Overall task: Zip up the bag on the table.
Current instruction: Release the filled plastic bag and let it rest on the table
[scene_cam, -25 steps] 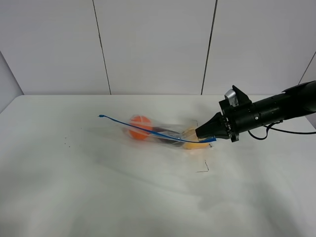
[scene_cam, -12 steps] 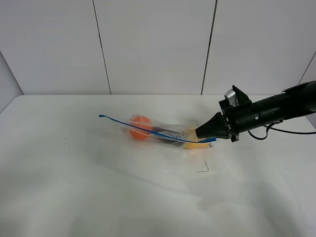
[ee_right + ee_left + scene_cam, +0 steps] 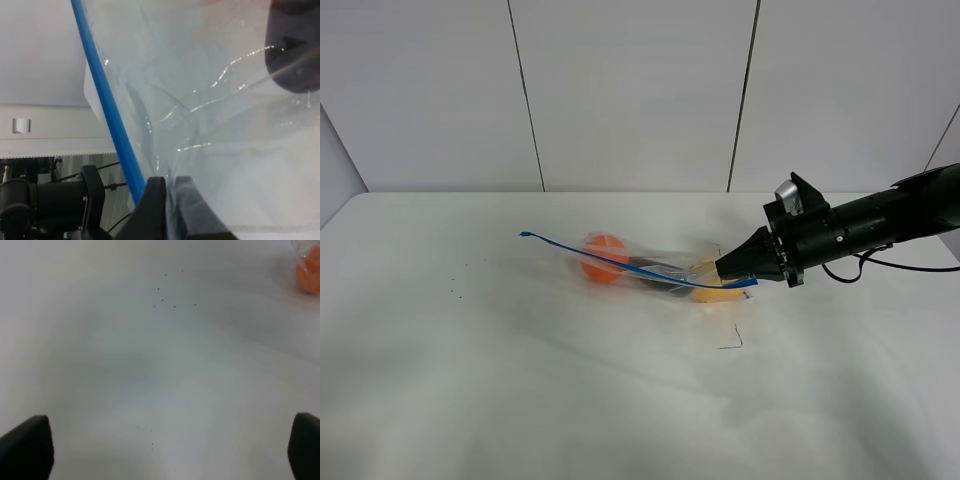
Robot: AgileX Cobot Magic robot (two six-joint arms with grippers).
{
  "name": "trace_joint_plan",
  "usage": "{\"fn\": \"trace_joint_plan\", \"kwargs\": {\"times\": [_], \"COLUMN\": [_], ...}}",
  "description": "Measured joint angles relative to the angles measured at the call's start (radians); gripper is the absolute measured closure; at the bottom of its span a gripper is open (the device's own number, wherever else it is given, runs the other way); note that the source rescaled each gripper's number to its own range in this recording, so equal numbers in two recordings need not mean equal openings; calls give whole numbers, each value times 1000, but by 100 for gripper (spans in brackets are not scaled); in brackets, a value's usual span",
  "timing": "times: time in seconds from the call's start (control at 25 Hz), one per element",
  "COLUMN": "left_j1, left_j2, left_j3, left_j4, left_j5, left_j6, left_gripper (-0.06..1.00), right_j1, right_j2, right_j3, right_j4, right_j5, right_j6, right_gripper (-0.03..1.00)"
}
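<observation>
Fingers (image 3: pixel 156 200) of the right gripper (image 3: pixel 169 182) are pressed tight together, pinching the clear plastic of the bag (image 3: pixel 650 268) right at its blue zipper strip (image 3: pixel 107 115). From that pinch the strip runs away in one taut line, and in the high view it slants up and leftward to a free end well beyond the bag's contents. Inside the crinkled plastic an orange piece (image 3: pixel 603 258) lies farthest from the gripper, a dark purple piece (image 3: pixel 655 272) sits in the middle, and a yellow piece (image 3: pixel 715 292) lies nearest the fingertips. The bag rests near the middle of the white table (image 3: pixel 520 390), with the black right arm (image 3: pixel 865 232) reaching in low from the right. The left gripper (image 3: pixel 165 447) is spread wide over bare tabletop, holding nothing, well apart from the bag; only a corner of the orange piece and a few dark specks (image 3: pixel 170 295) show in its view
</observation>
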Motion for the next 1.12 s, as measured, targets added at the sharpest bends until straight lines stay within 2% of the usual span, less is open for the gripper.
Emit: {"fn": "trace_joint_plan", "kwargs": {"times": [0.48,0.56,0.6,0.68,0.76,0.88,1.12], "left_j1": [0,0,0,0,0,0,0], "left_j2": [0,0,0,0,0,0,0], "left_j3": [1,1,1,1,1,1,1], "left_j4": [0,0,0,0,0,0,0], "left_j5": [0,0,0,0,0,0,0], "left_j6": [-1,-1,-1,-1,-1,-1,-1], "left_gripper": [-3,-3,-3,-3,-3,-3,-3], "right_j1": [0,0,0,0,0,0,0], "right_j2": [0,0,0,0,0,0,-4], "right_j3": [0,0,0,0,0,0,0], "right_j4": [9,10,12,13,13,13,10], "right_j5": [0,1,1,1,2,2,2], "right_j6": [0,0,0,0,0,0,3], "right_gripper": [95,82,68,29,9,0,-3]}}
